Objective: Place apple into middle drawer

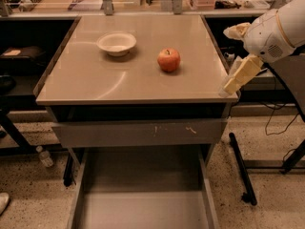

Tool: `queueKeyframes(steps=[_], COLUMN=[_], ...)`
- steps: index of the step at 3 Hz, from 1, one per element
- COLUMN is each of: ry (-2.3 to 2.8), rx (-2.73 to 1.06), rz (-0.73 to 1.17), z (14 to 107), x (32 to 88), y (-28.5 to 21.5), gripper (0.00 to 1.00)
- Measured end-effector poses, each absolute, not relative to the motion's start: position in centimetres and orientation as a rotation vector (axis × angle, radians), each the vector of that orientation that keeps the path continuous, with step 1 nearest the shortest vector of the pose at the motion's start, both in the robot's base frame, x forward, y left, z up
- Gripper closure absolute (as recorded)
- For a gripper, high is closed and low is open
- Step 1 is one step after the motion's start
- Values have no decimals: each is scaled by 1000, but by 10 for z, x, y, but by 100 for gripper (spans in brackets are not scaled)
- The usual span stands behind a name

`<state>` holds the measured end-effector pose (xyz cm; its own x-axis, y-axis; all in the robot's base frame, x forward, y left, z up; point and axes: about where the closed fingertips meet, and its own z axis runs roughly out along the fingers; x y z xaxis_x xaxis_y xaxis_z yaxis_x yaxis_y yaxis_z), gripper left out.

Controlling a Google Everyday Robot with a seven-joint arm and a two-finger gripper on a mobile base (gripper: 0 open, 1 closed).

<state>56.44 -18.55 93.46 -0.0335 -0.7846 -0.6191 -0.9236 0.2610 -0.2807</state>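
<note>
Red with a paler patch, the apple point(168, 60) sits on the counter point(95, 82), a little right of the centre, and the white bowl point(116, 43) stands apart from it, to the left and further back. My hand point(233, 82) hangs just at the right front corner of the counter, tilted down toward the edge and well apart from the apple; it is released. Under the scratched drawer front point(138, 133), the middle drawer point(143, 209) stands pulled out.
</note>
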Motion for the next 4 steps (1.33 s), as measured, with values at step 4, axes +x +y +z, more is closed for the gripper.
queueKeyframes(steps=[4], ry=[1813], rx=[-1276], rz=[422], z=[880], x=[674], y=[-146], gripper=[0])
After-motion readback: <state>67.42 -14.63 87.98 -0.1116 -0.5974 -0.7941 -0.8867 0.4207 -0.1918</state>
